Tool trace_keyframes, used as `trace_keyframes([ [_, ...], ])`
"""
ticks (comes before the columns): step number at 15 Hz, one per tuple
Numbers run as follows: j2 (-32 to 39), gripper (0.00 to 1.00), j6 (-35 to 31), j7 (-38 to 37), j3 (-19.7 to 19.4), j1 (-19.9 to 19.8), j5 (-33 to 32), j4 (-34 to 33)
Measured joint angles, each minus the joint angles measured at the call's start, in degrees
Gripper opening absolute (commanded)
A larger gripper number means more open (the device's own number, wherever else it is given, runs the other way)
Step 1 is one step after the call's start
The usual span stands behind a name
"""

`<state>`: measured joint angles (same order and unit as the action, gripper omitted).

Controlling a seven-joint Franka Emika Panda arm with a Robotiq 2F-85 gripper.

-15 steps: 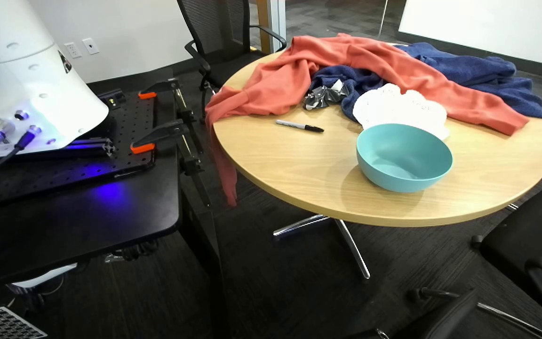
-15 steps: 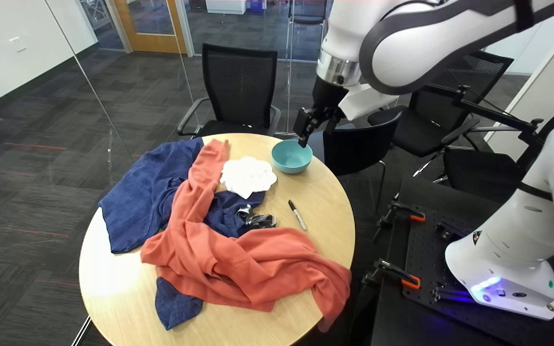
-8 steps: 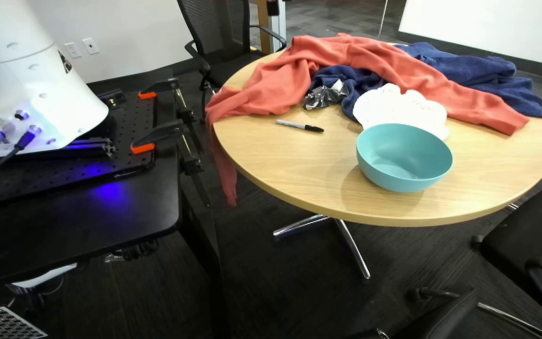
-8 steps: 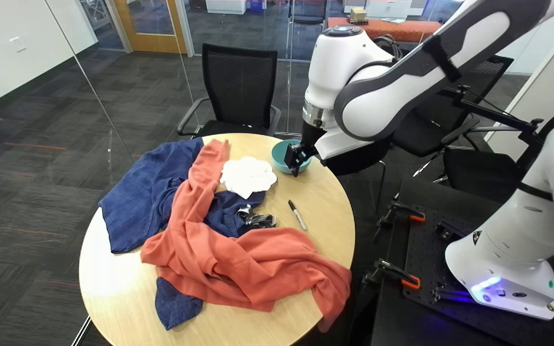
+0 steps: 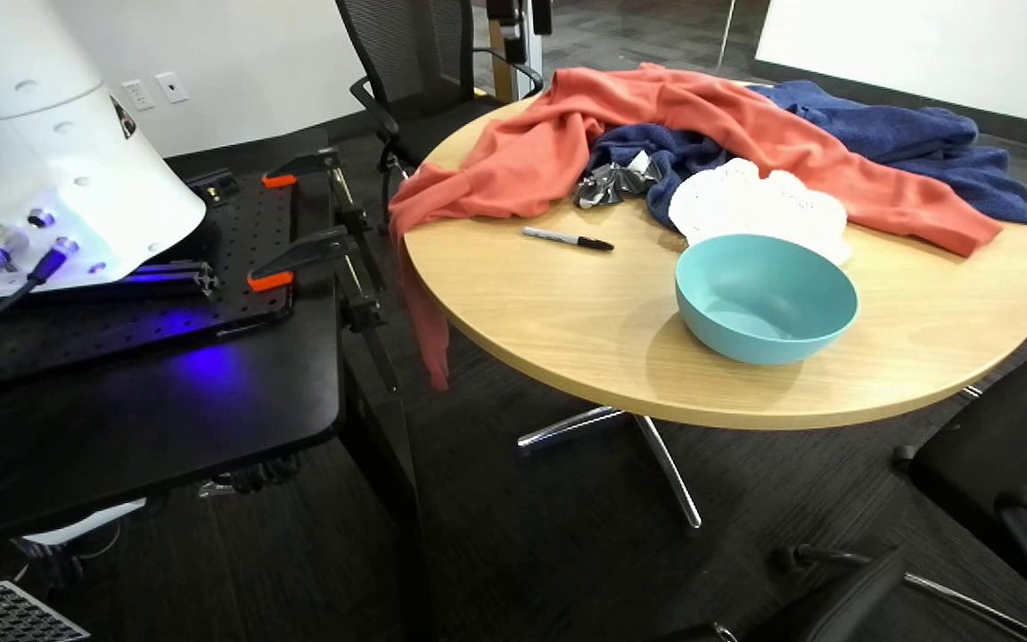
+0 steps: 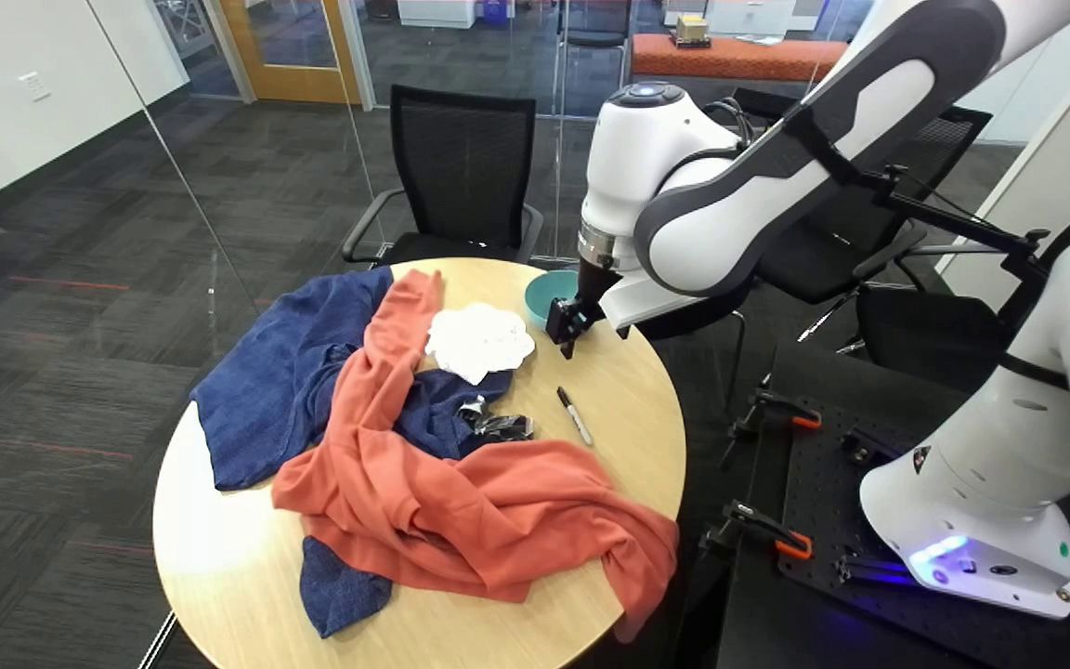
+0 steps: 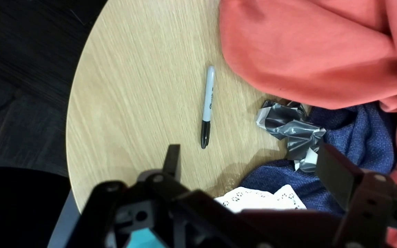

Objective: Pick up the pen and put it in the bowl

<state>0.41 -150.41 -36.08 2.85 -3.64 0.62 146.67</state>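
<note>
Jaws gape wide, lower and nearer the pen than a second ago.

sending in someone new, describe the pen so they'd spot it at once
Find the round wooden table, then the red cloth draped over it. On bare wood between that cloth and the teal bowl lies the pen. Unlike the crumpled black wrapping nearby, it is slim and straight, with a pale barrel and black cap.

Bowl mostly hidden behind the blurred end effector in the wrist view
</note>
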Motion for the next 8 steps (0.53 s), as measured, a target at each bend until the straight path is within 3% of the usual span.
trace_keyframes([
  [4,1.4,1.0,0.0,0.0,-0.9,0.4,0.1,-0.3],
  [8,7.3,1.0,-2.0,0.0,-2.6,0.5,0.8,-2.1],
])
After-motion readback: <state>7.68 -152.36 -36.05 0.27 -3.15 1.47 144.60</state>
